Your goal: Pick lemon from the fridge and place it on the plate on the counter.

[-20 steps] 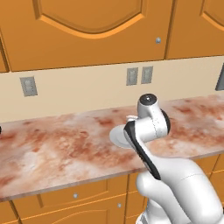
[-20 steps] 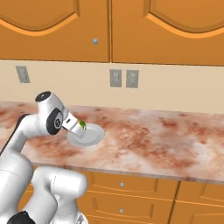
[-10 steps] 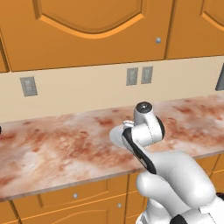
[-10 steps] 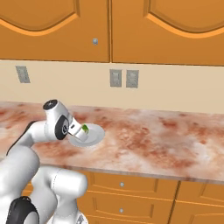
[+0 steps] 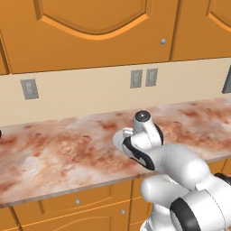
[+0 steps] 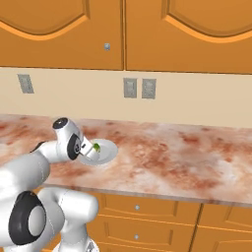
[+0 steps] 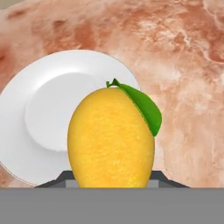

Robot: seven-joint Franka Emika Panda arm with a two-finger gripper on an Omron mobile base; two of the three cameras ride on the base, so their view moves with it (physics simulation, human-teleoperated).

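**Lemon held over the plate on the marbled counter**

The scene is set along a long counter [image 6: 187, 157] of reddish-brown and cream marbled stone, backed by a plain cream wall. Orange wooden upper cabinets [image 5: 90, 31] with arched panels and small round knobs are hung above the counter, and orange drawers and doors [image 6: 147, 216] with matching knobs are fitted below it. On the wall above the counter, a pair of grey outlets [image 6: 139, 88] is mounted side by side, and a single grey outlet [image 5: 29, 89] is seen farther along.

A round white plate [image 7: 39, 113] is laid flat on the counter, about halfway back from its front edge. The lemon [image 7: 111, 138], yellow with a green leaf at its top, is clamped between the fingers of the gripper [image 7: 111, 177], whose dark tips are seen just at the fruit's base. In the hand view the lemon is shown in front of the plate's rim, overlapping plate and stone alike. From the right base view a small yellow-green spot of the fruit is seen over the plate, just beside the arm's wrist. Whether the lemon is touching the plate cannot be told.
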